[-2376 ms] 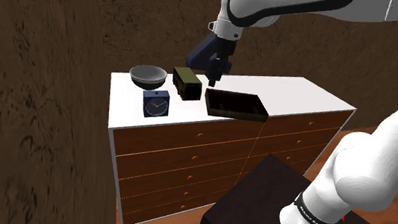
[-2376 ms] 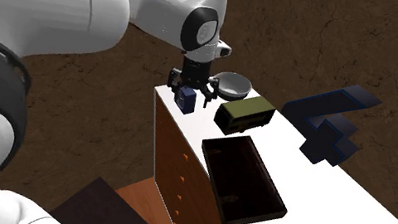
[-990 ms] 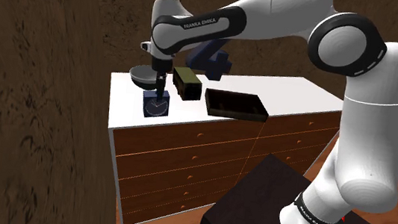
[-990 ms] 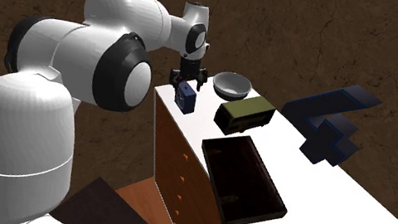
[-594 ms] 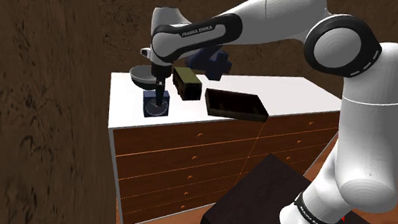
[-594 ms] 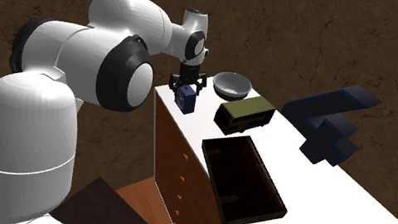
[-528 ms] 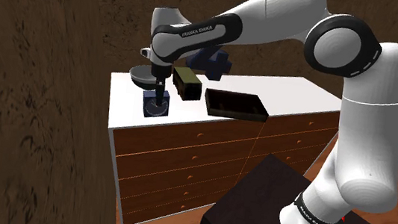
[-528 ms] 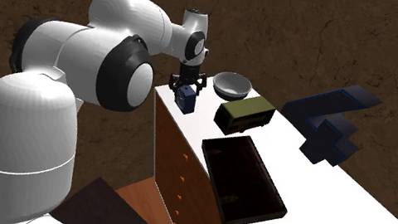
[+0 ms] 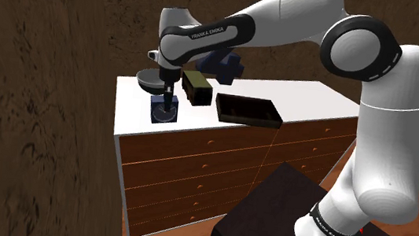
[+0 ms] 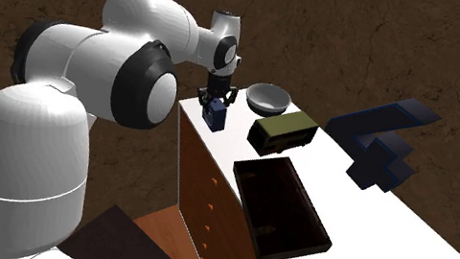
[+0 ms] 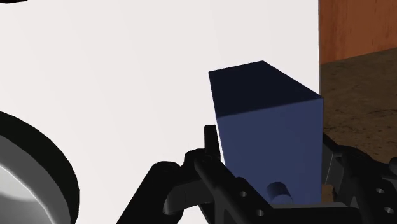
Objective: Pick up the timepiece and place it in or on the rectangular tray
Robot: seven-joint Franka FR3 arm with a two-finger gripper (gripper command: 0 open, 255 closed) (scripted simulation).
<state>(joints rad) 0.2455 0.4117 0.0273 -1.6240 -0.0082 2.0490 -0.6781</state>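
Observation:
The timepiece is a small dark blue cube clock (image 9: 163, 111) (image 10: 215, 115) standing on the white dresser top near the corner by the bowl. My gripper (image 9: 168, 101) (image 10: 216, 104) comes straight down on it, and in the wrist view the gripper (image 11: 269, 149) has its black fingers (image 11: 211, 145) pressed against both sides of the blue clock (image 11: 267, 121), shut on it. The clock rests on the surface. The rectangular tray (image 9: 251, 122) (image 10: 250, 200) is dark brown and shallow; it lies further along the top, beyond an olive box.
A grey bowl (image 9: 152, 78) (image 10: 266, 97) (image 11: 25, 175) sits just behind the clock. A dark olive box (image 9: 196, 87) (image 10: 283, 131) stands between clock and tray. A blue blocky object (image 9: 225, 63) (image 10: 382, 141) is at the back. The dresser's edge (image 9: 123, 133) is close to the clock.
A second ago the gripper was already down around the clock, open, and its fingers have now closed against the clock's sides. The clock has not moved.

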